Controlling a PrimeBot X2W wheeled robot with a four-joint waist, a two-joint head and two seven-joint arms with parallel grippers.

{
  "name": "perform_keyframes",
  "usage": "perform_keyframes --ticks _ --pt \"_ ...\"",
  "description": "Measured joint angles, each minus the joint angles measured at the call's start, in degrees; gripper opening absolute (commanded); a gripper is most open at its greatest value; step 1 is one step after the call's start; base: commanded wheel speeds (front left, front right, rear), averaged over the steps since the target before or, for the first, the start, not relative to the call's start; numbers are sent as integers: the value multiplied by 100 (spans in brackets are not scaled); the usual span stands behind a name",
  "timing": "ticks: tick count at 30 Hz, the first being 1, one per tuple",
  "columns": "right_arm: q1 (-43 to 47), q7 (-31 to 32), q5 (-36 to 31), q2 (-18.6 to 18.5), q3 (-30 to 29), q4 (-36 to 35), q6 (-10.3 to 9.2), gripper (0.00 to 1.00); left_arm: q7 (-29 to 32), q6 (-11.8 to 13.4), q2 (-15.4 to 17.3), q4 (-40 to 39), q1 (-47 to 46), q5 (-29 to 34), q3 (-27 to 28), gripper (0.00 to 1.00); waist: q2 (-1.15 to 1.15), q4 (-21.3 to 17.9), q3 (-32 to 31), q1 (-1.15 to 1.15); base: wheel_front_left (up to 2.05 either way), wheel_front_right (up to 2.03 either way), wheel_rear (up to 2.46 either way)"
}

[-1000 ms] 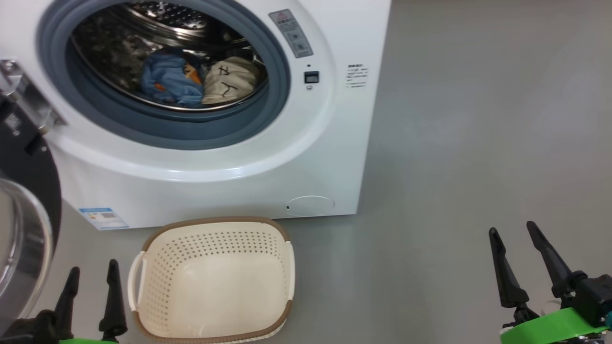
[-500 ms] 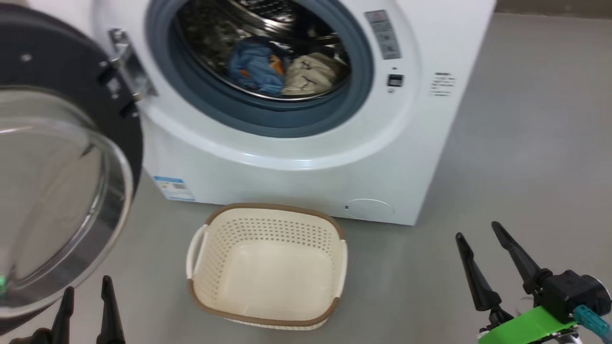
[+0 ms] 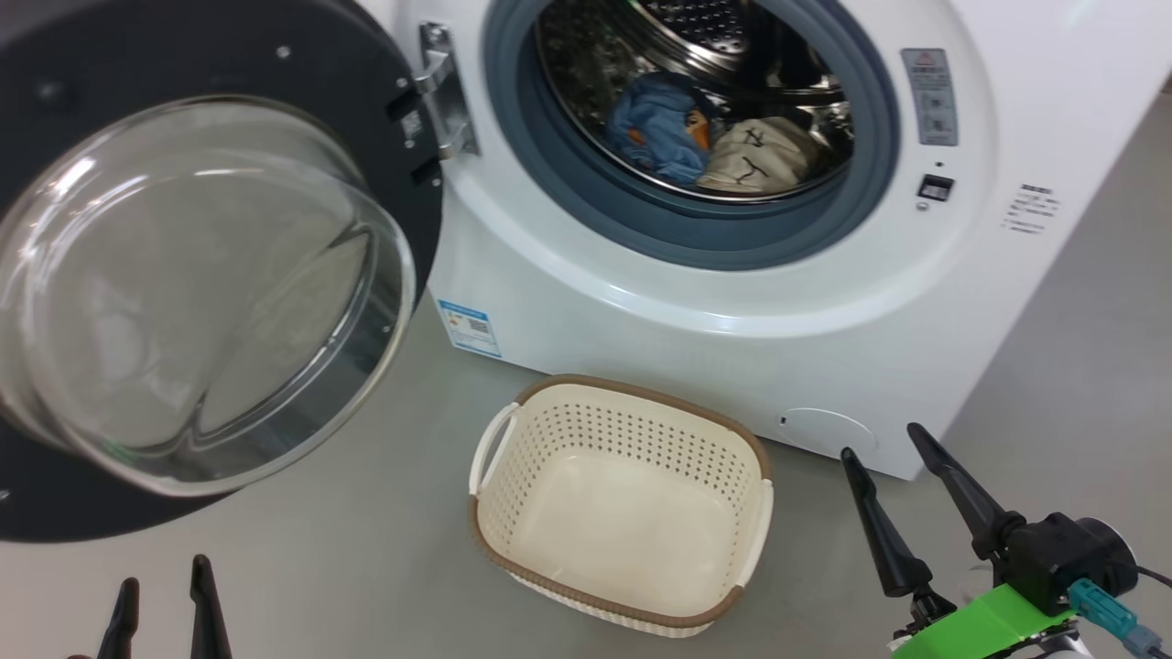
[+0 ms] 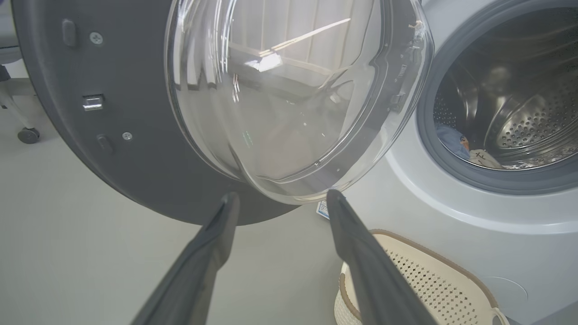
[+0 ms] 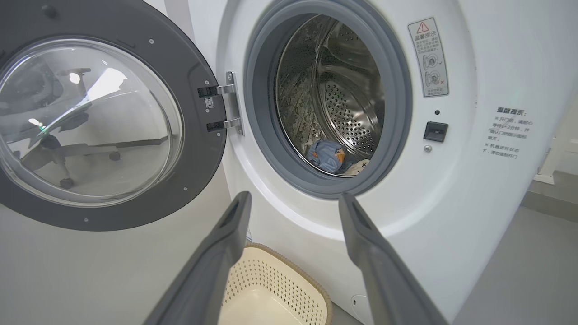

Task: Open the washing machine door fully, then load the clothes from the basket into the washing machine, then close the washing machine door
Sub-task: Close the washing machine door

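Shut the washing machine door (image 3: 201,284), hanging wide open on its left hinge.
Leave the clothes (image 3: 714,146) lying in the drum of the washing machine (image 3: 641,302) and the basket (image 3: 632,430) standing empty on the floor just in front. Start from the left gripper (image 3: 163,577) low under the door and the right gripper (image 3: 881,441) beside the basket, both with jaws spread and holding nothing. Probably best: hook the left round the black rim far from the hinge, swing smoothly, press until latched, avoiding the basket.
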Motion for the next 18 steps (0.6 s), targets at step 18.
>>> perform_keyframes --ticks 18 --pt "-240 0 54 -149 345 113 0 100 0 9 -5 -212 125 -320 149 100 0 283 176 0 0 0 0"
